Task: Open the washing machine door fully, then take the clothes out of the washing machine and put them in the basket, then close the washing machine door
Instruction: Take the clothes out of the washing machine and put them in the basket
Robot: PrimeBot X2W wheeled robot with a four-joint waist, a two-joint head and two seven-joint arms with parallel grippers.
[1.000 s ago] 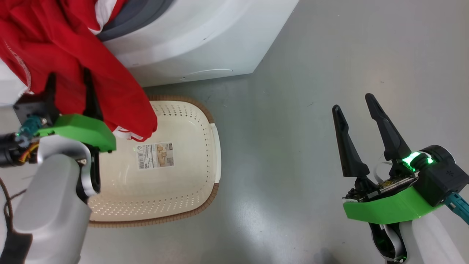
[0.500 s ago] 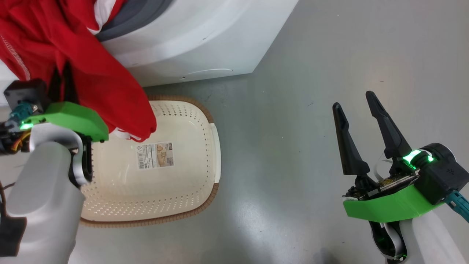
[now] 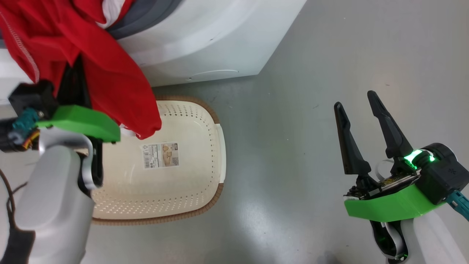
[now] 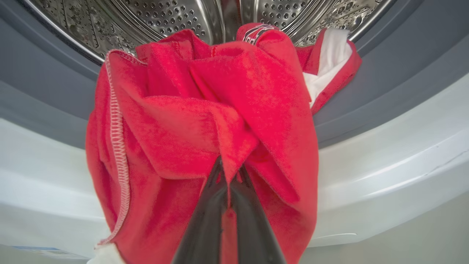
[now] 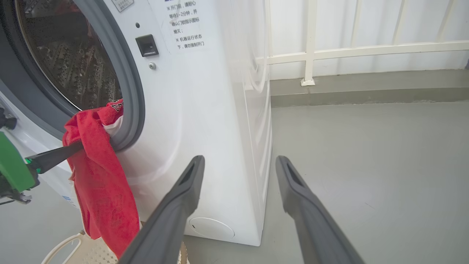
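As seen along the left gripper (image 4: 229, 172): closed tight on a fold of the clothes (image 4: 205, 121). Bunched red around and above the fingertips, trailing beyond them over the grey seal (image 4: 384, 73) into the drum (image 4: 165, 14) of the washing machine (image 3: 205, 36). Below the grip, hanging over the corner of the basket (image 3: 220, 146), set on the floor (image 3: 293, 146) under that hand. Right gripper (image 3: 354, 99): spread open, holding nothing, well apart from the clothes.

clothes (image 4: 205, 121): red, white trim | basket (image 3: 190, 190): cream, perforated | washing machine (image 3: 205, 36): white
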